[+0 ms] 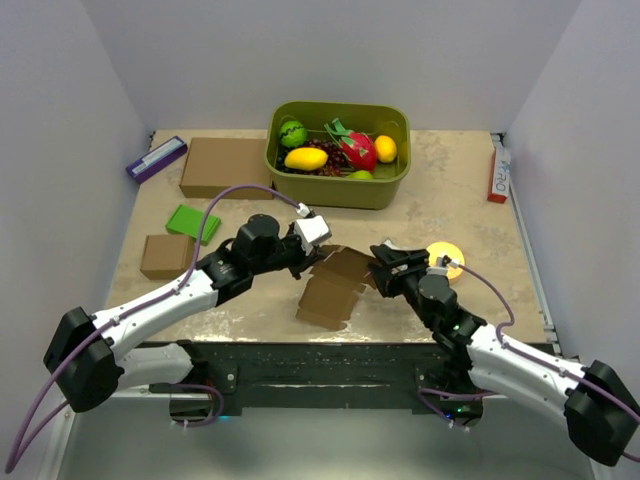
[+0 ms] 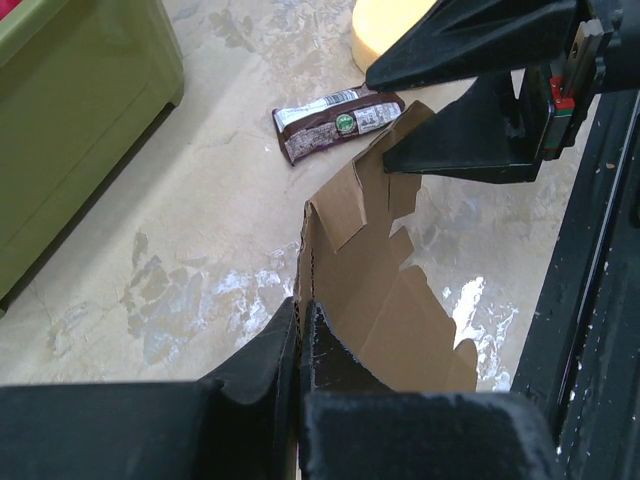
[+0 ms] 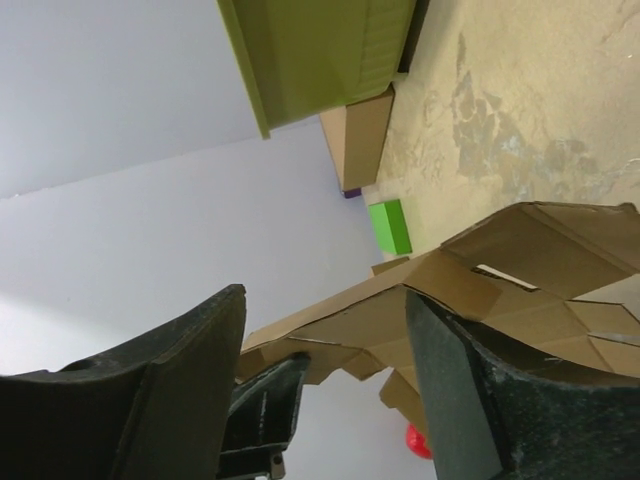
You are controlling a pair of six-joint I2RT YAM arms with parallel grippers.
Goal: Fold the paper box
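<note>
At surface centre toward 6 o'clock, with paper box edge pinched in fully closed left hand and parted right hand straddling its 2 o'clock side, judged mid-fold: clamp, then crease inward.

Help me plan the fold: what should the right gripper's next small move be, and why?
Probably close the right gripper: its open jaws appear to straddle a flap of the paper box, whose opposite edge the left gripper clamps.
</note>
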